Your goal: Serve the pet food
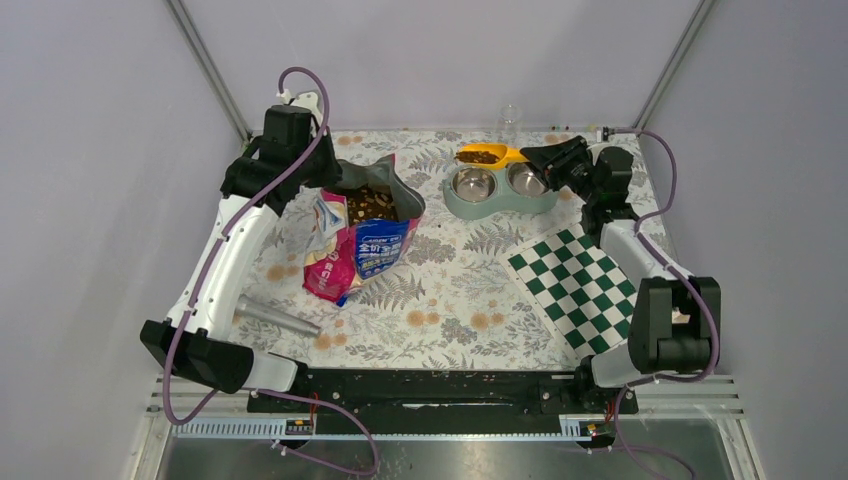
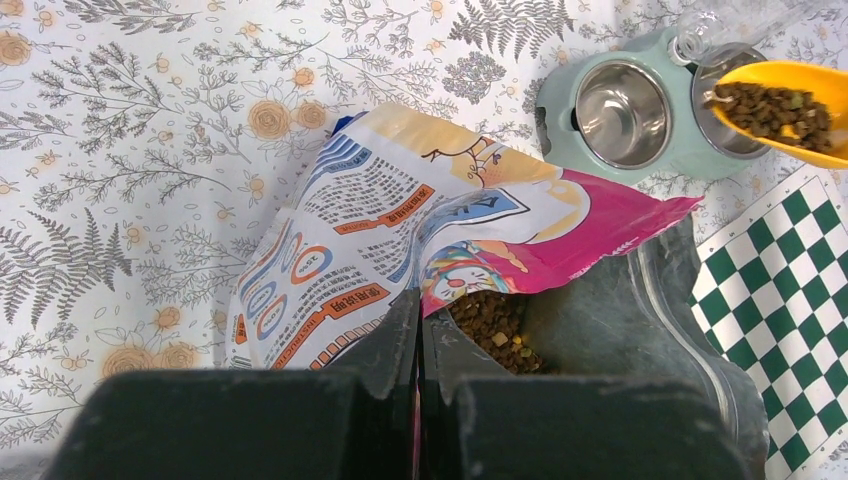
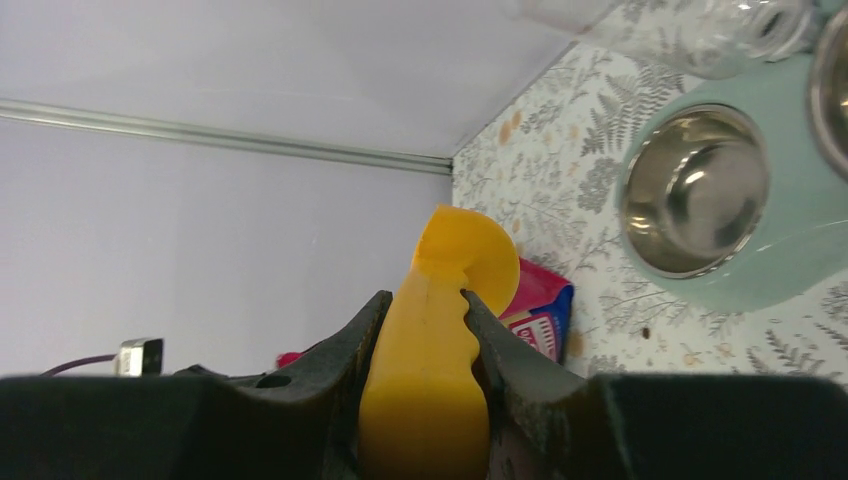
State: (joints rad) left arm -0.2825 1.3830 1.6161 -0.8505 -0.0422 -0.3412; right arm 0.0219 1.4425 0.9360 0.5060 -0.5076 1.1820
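Note:
Brown pet food [image 1: 372,203] fills the open printed bag [image 1: 365,250] at centre left, and the kibble [image 2: 495,325] shows inside the bag mouth. My left gripper [image 1: 335,178] [image 2: 420,300] is shut on the bag's top edge. My right gripper [image 1: 535,157] [image 3: 425,300] is shut on the handle of the orange scoop [image 1: 492,154] [image 3: 440,340]. The scoop [image 2: 800,80] carries a load of pet food [image 1: 480,157] [image 2: 770,108] and hovers level over the back of the teal double-bowl feeder [image 1: 500,207] [image 2: 560,100] [image 3: 790,270]. Both steel bowls look empty.
A green-and-white checkered mat [image 1: 580,285] lies at the right, near my right arm. A metal cylinder [image 1: 275,317] lies at the front left. A clear glass vessel [image 1: 510,115] [image 2: 720,25] [image 3: 700,25] stands behind the feeder, close to the back wall.

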